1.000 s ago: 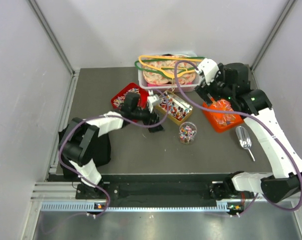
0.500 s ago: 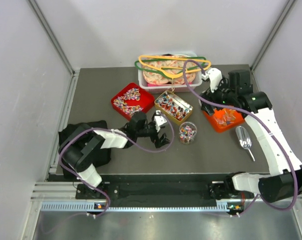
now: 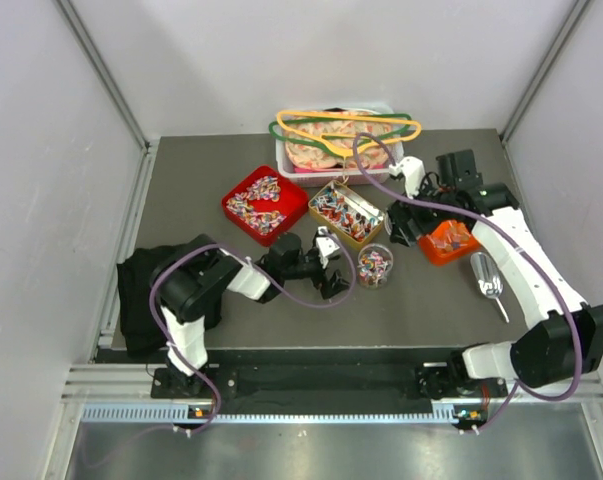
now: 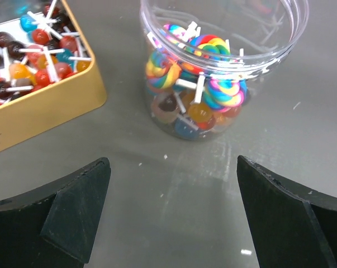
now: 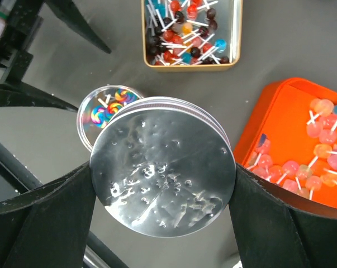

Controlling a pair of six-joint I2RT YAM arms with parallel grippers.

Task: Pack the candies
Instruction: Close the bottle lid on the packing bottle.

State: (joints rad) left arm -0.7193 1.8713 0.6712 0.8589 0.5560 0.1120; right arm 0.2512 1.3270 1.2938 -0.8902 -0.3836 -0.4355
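left gripper (image 4: 172, 164) sits low over the table (image 3: 181, 190) with its two fingers spread wide and nothing between them. it faces the clear jar (image 4: 280, 50), which stands just ahead of the fingertips and apart from them. the jar is uncovered and partly filled with candies (image 4: 199, 84): rainbow swirl lollipops lie on top of round ones in red, orange and blue.

right gripper (image 5: 164, 173) is clamped on a round metal lid (image 5: 164, 139), one finger on each side of its rim, the shiny flat face turned toward the wrist camera. the lid hangs above the table. from that camera it hides part of the jar, whose open mouth shows just beside the lid's upper left edge.

more candies lie in three other holders: a gold tin (image 4: 51, 111) just beside the jar, a red tray (image 3: 299, 205) to the left of the tin, and an orange tray (image 5: 280, 106) on the right, under the right arm. at the back stands a white bin (image 3: 281, 160) with coloured hangers (image 3: 341, 125) laid across it. a metal scoop (image 3: 489, 280) lies on the table near the orange tray, and a black cloth (image 3: 141, 290) sits by the left arm's base.
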